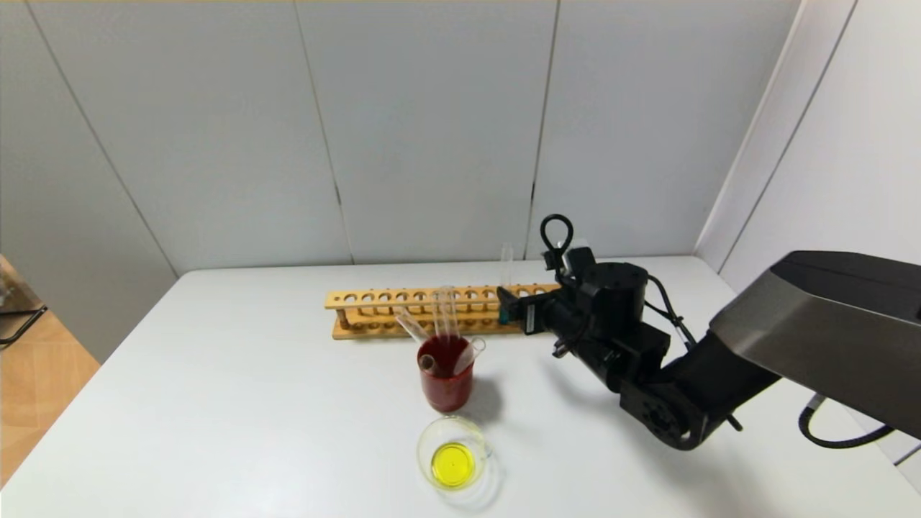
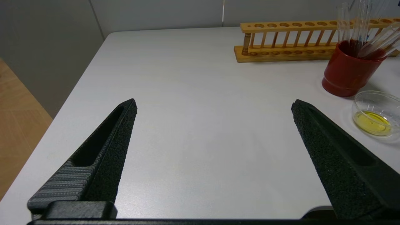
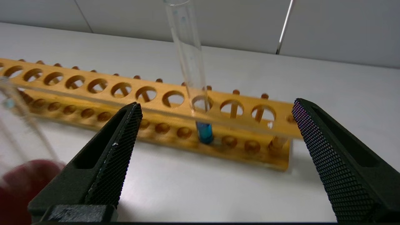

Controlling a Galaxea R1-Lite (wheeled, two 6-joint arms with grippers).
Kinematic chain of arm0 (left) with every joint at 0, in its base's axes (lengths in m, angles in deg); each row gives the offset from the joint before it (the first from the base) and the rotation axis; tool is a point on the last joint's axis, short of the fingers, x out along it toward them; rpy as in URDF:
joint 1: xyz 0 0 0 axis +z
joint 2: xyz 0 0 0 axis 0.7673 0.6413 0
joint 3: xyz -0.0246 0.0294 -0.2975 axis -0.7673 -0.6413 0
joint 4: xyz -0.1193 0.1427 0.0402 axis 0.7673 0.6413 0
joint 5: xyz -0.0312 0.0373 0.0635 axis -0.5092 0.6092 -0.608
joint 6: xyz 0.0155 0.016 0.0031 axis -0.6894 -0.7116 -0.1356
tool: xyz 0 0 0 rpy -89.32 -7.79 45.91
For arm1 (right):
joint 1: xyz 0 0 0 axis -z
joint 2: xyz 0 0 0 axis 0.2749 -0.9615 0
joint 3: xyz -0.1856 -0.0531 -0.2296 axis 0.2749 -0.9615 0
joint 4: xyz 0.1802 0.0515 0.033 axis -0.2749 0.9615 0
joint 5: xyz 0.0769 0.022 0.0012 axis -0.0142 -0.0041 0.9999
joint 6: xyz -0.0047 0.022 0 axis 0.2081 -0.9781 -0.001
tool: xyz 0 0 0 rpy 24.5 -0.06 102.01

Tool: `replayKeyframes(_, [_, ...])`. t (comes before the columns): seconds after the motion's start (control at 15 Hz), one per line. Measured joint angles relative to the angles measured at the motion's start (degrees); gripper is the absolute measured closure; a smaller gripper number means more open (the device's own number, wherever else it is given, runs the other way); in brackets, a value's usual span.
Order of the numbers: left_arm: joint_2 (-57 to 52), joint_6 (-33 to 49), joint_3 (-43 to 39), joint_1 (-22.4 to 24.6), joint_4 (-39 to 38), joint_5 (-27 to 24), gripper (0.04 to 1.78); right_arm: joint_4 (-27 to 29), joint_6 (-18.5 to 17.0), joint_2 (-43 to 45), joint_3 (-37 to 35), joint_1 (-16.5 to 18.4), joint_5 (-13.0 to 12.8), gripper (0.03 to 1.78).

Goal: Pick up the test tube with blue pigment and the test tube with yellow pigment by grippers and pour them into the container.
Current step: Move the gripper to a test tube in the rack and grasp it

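The white bench (image 1: 288, 403) carries a long wooden rack (image 1: 403, 311) at its far side. The black right gripper (image 3: 215, 109), fingers spread, faces the thin clear blue-bottomed test tube (image 3: 193, 78), upright in the rack's right part; its rim is cut off in the right wrist view. The left gripper (image 2: 214, 104), fingers spread, hovers near the bench's left. The low clear glass beaker (image 1: 453, 453) holds yellow liquid.

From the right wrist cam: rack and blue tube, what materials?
Rack: looks like wood, tan, smooth, lightly glossy; drilled holes and dowel posts show. Test tube with blue pigment: likely clear glass, see-through with glints; plastic can't be ruled out. Right gripper faces it, open.
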Motion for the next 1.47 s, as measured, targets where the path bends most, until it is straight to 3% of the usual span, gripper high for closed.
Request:
replayKeyframes(0.13, [0.0, 0.0, 0.0, 0.0, 0.0, 0.0, 0.07, 1.6, 1.4, -3.0, 4.0, 1.1, 1.4, 0.06])
replayKeyframes(0.47, [0.0, 0.0, 0.0, 0.0, 0.0, 0.0, 0.07, 7.4, 2.3, -8.4, 13.9, 2.0, 1.9, 0.06])
replayKeyframes(0.87, [0.0, 0.0, 0.0, 0.0, 0.0, 0.0, 0.07, 8.5, 4.8, -9.9, 17.9, 2.0, 2.6, 0.12])
replayKeyframes(1.13, [0.0, 0.0, 0.0, 0.0, 0.0, 0.0, 0.07, 8.4, 5.5, -10.2, 18.5, 1.6, 4.4, 0.55])
replayKeyframes(1.47, [0.0, 0.0, 0.0, 0.0, 0.0, 0.0, 0.07, 8.5, 5.5, -10.3, 18.9, 1.5, 4.2, 1.41])
